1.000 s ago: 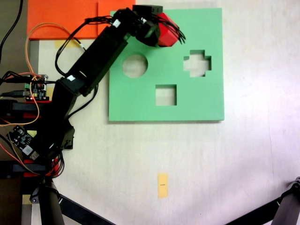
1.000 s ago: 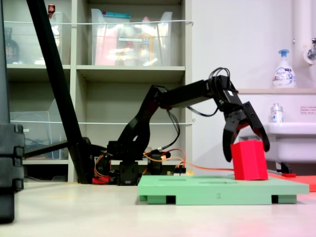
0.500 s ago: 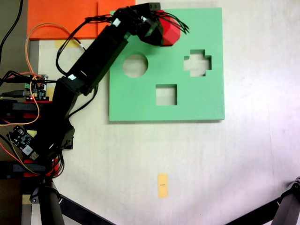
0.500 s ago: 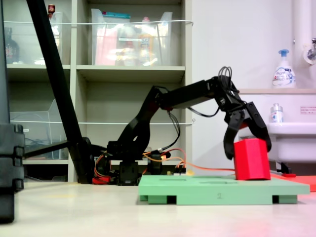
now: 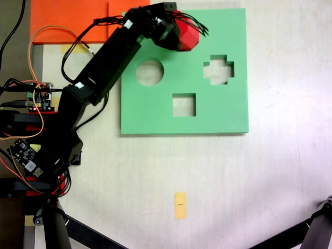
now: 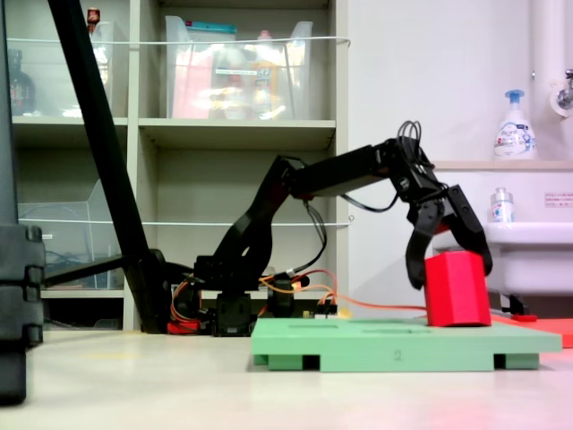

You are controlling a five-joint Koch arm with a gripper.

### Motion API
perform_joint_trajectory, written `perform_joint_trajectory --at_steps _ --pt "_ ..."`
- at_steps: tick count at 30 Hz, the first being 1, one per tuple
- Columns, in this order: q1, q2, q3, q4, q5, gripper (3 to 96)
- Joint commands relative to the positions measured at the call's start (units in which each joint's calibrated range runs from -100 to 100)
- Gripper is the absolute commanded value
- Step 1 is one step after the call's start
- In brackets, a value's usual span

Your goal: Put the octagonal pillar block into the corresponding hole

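The octagonal pillar block is bright red and stands near the top edge of the green foam board. In the second exterior view its base sits level with the board's top surface. My gripper is shut on the block, with one black finger on each side of it. The board shows a round cutout, a cross cutout and a square cutout. The corresponding hole is hidden; the block and gripper cover that part of the board.
An orange mat lies off the board's top left corner in the first exterior view. Circuit boards and wires sit by the arm's base. A yellow tag lies below the board. Black stand legs cross the bottom corners.
Since a second ago the gripper and red block shifted toward the top of the first exterior view and slightly right in the second exterior view. Nothing moved in the last half second.
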Motion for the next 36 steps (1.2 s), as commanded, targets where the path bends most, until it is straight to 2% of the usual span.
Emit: perform_joint_trajectory --at_steps 1,19,28,30,34,36 --pt "0.63 -5.9 2.29 -0.52 0.34 38.9" --pt "0.0 5.14 2.29 2.46 2.15 39.6" --pt "-0.88 11.56 2.29 9.49 2.54 54.0" --pt "-0.93 11.98 2.29 10.07 2.54 63.2" --pt "-0.93 11.84 2.48 10.55 2.49 93.8" --pt "-1.03 10.03 2.68 10.36 2.3 95.8"
